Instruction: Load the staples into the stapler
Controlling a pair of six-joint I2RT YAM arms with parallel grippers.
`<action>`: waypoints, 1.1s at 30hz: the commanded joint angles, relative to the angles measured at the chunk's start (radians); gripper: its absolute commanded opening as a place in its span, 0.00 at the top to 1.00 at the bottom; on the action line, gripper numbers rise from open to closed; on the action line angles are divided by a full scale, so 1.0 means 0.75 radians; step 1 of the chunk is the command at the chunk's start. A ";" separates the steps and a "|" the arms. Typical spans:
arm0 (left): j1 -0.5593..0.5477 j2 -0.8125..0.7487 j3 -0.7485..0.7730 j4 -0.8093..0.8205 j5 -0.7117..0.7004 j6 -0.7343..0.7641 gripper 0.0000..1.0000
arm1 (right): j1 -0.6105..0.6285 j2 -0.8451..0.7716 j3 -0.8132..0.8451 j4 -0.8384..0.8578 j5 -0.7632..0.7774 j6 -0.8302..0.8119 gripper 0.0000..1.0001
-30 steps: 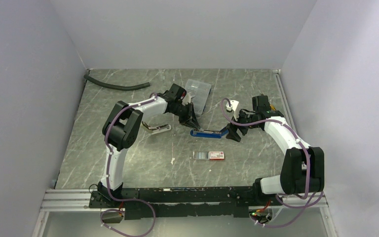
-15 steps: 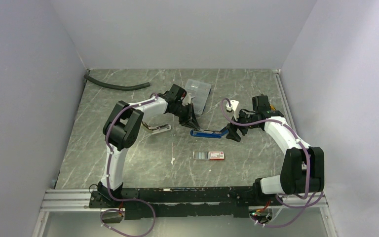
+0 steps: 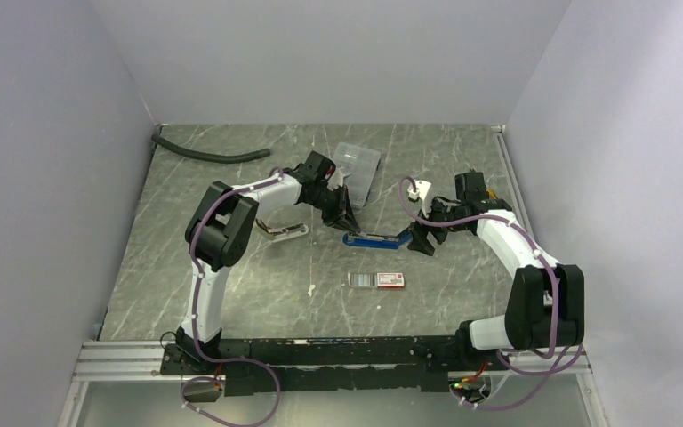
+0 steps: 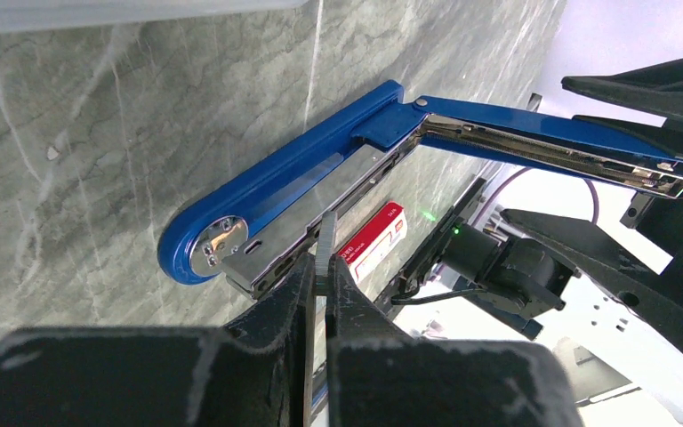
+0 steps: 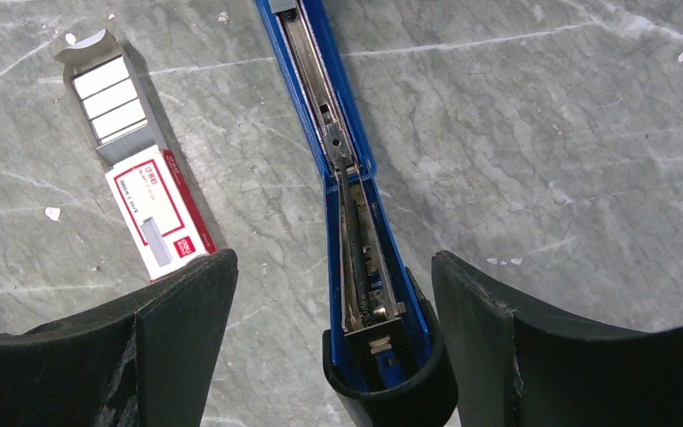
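Observation:
The blue stapler [image 3: 373, 238] lies hinged open on the table, its magazine channel [image 4: 356, 173] bare and its lid [image 4: 551, 142] raised off it. My left gripper [image 4: 325, 267] is shut on a thin grey strip of staples [image 4: 325, 240], held upright at the front end of the channel. My right gripper [image 5: 331, 258] stands open around the lid's black-capped end [image 5: 389, 374], with a gap on each side. In front of the stapler lies the white box with a red end [image 5: 156, 213]. Its tray [image 5: 111, 98], pulled out, holds more staple strips.
A clear compartment case [image 3: 357, 165] sits behind the left gripper. A black hose [image 3: 209, 156] lies at the back left. A silvery metal tool [image 3: 283, 232] rests left of the stapler, and a small white part [image 3: 421, 189] is near the right wrist.

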 commanded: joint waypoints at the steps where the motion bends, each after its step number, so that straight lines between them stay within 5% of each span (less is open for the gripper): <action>1: 0.008 -0.049 0.040 0.016 0.026 -0.021 0.97 | -0.005 0.004 0.030 -0.005 -0.041 -0.025 0.16; 33: 0.004 -0.023 0.112 -0.033 0.033 0.069 0.97 | -0.005 0.020 0.038 -0.020 -0.044 -0.036 0.15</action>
